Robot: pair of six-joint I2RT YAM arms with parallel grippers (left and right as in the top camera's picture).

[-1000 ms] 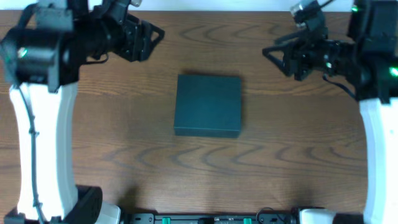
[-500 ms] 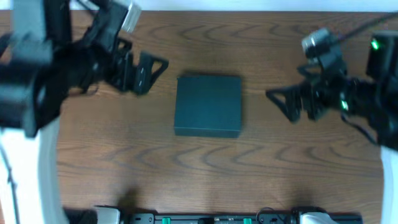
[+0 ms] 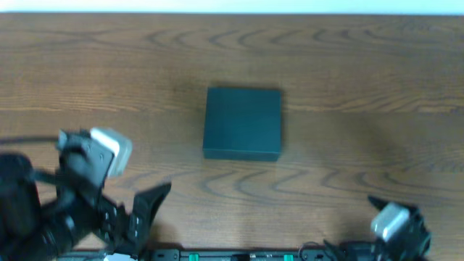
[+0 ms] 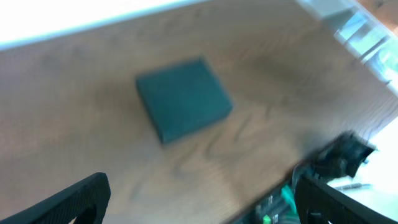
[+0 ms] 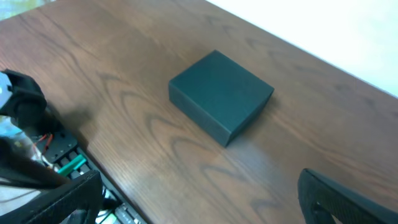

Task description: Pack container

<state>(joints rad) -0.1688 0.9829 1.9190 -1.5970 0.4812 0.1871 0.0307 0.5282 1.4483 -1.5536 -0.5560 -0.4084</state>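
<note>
Both the left end effector (image 4: 202,199) and right end effector (image 5: 199,199) stand wide open, empty. The closed box (image 3: 242,122) lies on the desk (image 3: 348,145), well ahead of each.

The table (image 3: 348,65) is brown wood with a strong wavy grain. It is smooth, with a soft sheen where the light falls. The box (image 3: 242,122) looks like card: dark and matt, its faces plain and even, with no gloss on top or sides. The left gripper (image 4: 200,185) and right gripper (image 5: 200,180) have fingers of black plastic, matt, though blurred at close range. The housing (image 3: 109,148) on the left wrist is white plastic — smooth and faintly glossy.
</note>
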